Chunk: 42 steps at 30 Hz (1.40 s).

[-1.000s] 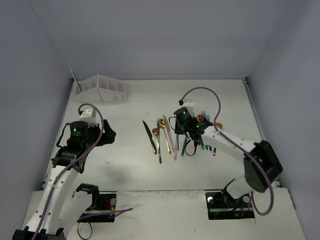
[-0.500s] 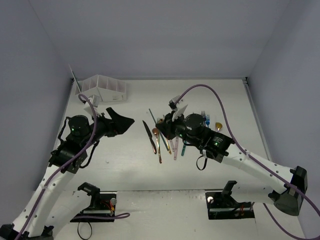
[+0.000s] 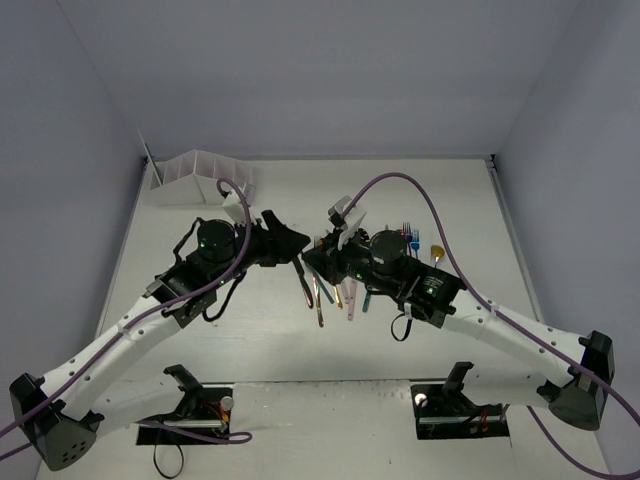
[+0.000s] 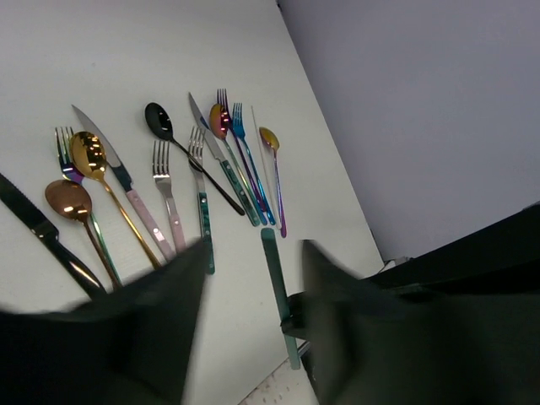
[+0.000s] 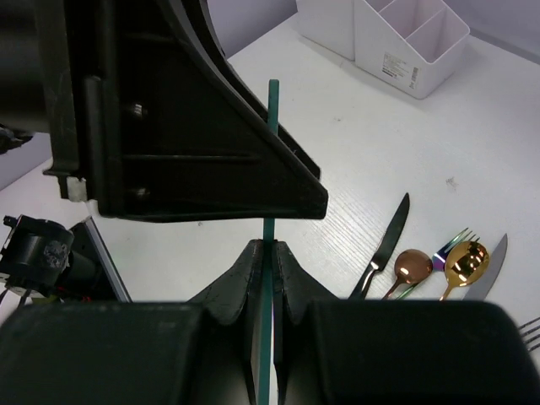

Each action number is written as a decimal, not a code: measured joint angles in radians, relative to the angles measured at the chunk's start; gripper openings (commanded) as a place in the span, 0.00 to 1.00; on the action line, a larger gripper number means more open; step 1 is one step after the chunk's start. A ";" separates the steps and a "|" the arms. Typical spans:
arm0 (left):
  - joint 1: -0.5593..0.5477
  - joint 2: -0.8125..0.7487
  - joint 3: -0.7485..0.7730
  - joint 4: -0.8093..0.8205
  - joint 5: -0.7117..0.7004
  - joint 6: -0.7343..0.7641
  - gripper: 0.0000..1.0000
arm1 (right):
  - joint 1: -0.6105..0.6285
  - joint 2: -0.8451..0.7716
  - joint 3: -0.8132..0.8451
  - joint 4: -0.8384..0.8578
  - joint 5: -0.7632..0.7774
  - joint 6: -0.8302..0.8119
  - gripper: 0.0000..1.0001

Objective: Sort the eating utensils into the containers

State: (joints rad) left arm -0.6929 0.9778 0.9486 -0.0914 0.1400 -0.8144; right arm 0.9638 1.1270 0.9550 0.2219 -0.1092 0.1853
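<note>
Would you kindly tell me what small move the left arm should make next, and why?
Probably close the left jaws on the teal handle: it sits between them, untouched, with the shut right jaws holding it out.

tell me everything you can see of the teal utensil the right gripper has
The teal utensil shows only as a slim, straight handle, metal-looking with a dull sheen. Its working end is hidden, so fork, spoon or knife cannot be told. It is held in the air, clamped between the shut fingers of the right gripper. Its free end lies in the gap between the open fingers of the left gripper; whether they touch it cannot be told.
</note>
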 measured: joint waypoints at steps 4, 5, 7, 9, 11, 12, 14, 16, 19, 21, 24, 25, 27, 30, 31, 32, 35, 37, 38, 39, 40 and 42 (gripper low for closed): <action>-0.027 0.017 0.005 0.034 -0.033 0.009 0.02 | 0.000 0.005 0.000 0.003 0.000 -0.005 0.02; -0.033 0.019 0.006 0.045 -0.038 0.011 0.00 | 0.000 0.008 0.000 0.005 0.000 -0.005 0.05; -0.041 0.018 0.007 0.051 -0.056 0.021 0.00 | 0.000 0.015 0.000 0.013 0.001 -0.007 0.18; -0.042 0.017 0.007 0.056 -0.068 0.027 0.00 | 0.000 0.016 0.000 0.020 0.005 -0.010 0.32; -0.042 0.017 0.007 0.058 -0.087 0.038 0.00 | 0.000 0.016 0.000 0.022 0.008 -0.014 0.59; -0.042 0.017 0.007 0.058 -0.099 0.046 0.00 | 0.000 0.017 0.000 0.023 0.011 -0.017 0.67; -0.042 0.017 0.011 0.048 -0.129 0.070 0.00 | 0.000 0.021 0.000 0.026 0.018 -0.024 0.75; -0.041 0.017 0.029 0.014 -0.167 0.102 0.00 | 0.000 0.027 0.000 0.028 0.031 -0.029 0.82; -0.032 0.017 0.079 -0.058 -0.241 0.184 0.00 | -0.001 0.030 -0.007 0.030 0.055 -0.031 0.86; -0.007 0.019 0.127 -0.107 -0.285 0.238 0.00 | -0.006 0.026 -0.025 0.035 0.074 -0.031 0.87; 0.093 0.037 0.217 -0.166 -0.324 0.337 0.00 | -0.025 0.014 -0.067 0.036 0.098 -0.032 0.87; 0.156 0.052 0.247 -0.179 -0.318 0.371 0.00 | -0.035 0.008 -0.085 0.034 0.105 -0.032 0.87; 0.300 0.090 0.303 -0.185 -0.314 0.425 0.00 | -0.056 -0.007 -0.115 0.022 0.118 -0.032 0.87; 0.515 0.187 0.379 -0.197 -0.291 0.499 0.00 | -0.089 -0.036 -0.145 0.009 0.130 -0.033 0.88; 0.565 0.230 0.411 -0.195 -0.281 0.524 0.00 | -0.099 -0.048 -0.153 0.005 0.131 -0.033 0.88; 0.609 0.273 0.444 -0.190 -0.270 0.548 0.00 | -0.108 -0.061 -0.161 0.001 0.132 -0.033 0.88; 0.733 0.442 0.576 -0.183 -0.224 0.605 0.00 | -0.138 -0.081 -0.163 -0.020 0.128 -0.034 0.88; 0.790 0.564 0.678 -0.158 -0.206 0.631 0.00 | -0.149 -0.086 -0.163 -0.037 0.127 -0.037 0.88; 0.813 0.622 0.719 -0.139 -0.200 0.641 0.00 | -0.152 -0.086 -0.163 -0.049 0.127 -0.038 0.88; 0.835 0.674 0.753 -0.125 -0.196 0.648 0.00 | -0.156 -0.086 -0.163 -0.061 0.124 -0.040 0.88; 0.854 0.723 0.784 -0.115 -0.193 0.654 0.00 | -0.159 -0.085 -0.163 -0.073 0.119 -0.041 0.88; 0.880 0.821 0.857 -0.102 -0.188 0.661 0.00 | -0.160 -0.085 -0.163 -0.092 0.110 -0.039 0.88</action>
State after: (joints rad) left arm 0.1869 1.7987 1.8059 -0.1937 -0.0482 -0.1536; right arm 0.8036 1.0416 0.7920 0.1303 0.0010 0.1467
